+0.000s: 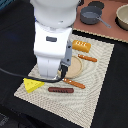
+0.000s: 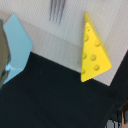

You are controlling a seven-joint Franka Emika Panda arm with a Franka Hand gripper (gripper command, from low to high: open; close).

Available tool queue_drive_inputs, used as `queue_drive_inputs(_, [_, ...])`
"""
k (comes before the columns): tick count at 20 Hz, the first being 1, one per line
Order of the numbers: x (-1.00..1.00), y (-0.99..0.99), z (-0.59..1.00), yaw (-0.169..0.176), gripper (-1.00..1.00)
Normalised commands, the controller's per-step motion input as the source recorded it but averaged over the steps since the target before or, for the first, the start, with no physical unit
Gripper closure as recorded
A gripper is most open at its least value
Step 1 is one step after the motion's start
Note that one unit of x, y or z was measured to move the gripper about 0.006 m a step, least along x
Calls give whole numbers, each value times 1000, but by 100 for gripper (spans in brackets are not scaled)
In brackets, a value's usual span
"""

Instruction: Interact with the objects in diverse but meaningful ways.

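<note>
A yellow holed cheese wedge (image 1: 34, 85) (image 2: 94, 52) lies at the corner of the beige placemat (image 1: 100, 75). My white arm (image 1: 50, 55) hangs over the mat just beside it, and its body hides the fingers. The wrist view shows a light blue cup (image 2: 17, 45) on the mat near the cheese; in the exterior view the arm hides it. A thin brown sausage (image 1: 61, 90) lies near the mat's front edge. An orange ridged block (image 1: 81, 46) sits at the mat's far side. The dark grey long-handled pan (image 1: 90, 16) stands beyond the mat.
A round wooden plate (image 1: 76, 66) sits mid-mat, partly behind the arm. Two orange-handled pieces of cutlery lie beside it. A tan bowl (image 1: 122, 15) stands at the far right. A black cable (image 1: 15, 74) runs across the dark table.
</note>
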Motion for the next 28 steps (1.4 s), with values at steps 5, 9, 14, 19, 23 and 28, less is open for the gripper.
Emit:
queue_drive_inputs(5, [-814,610,-157,64,-100])
queue_drive_inputs(9, [-829,553,-237,77,-100])
queue_drive_inputs(14, [-872,483,-318,84,-100])
queue_drive_inputs(19, [-949,372,-423,85,-100])
queue_drive_inputs(23, [-987,308,-468,83,-100])
queue_drive_inputs(28, [-1000,274,-473,78,-100])
